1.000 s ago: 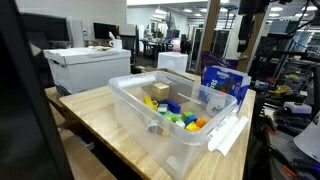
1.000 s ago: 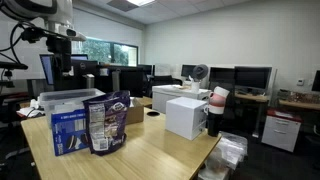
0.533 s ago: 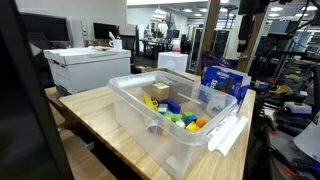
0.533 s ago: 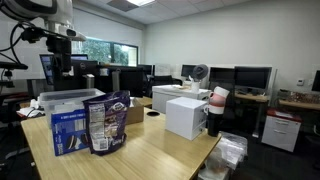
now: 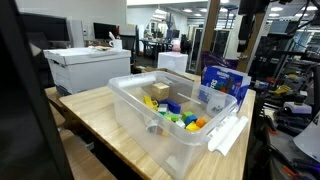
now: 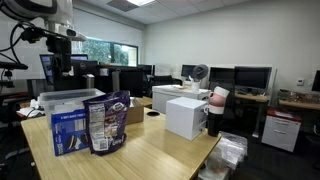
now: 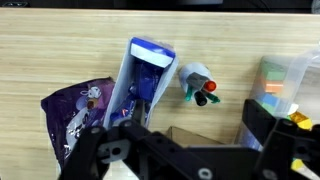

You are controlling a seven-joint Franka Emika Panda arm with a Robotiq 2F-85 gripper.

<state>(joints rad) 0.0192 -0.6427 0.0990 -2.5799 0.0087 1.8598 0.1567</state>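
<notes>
Wrist view shows the black two-finger gripper with jaws spread wide and empty, hanging well above the tall blue cardboard box, which stands just beside the purple foil snack bag on the wooden table. Nothing has moved over the last second, so no grasp has begun.

Blue-and-white box, purple snack bag, red- and green-capped markers, pale wood-grain bench.
</notes>
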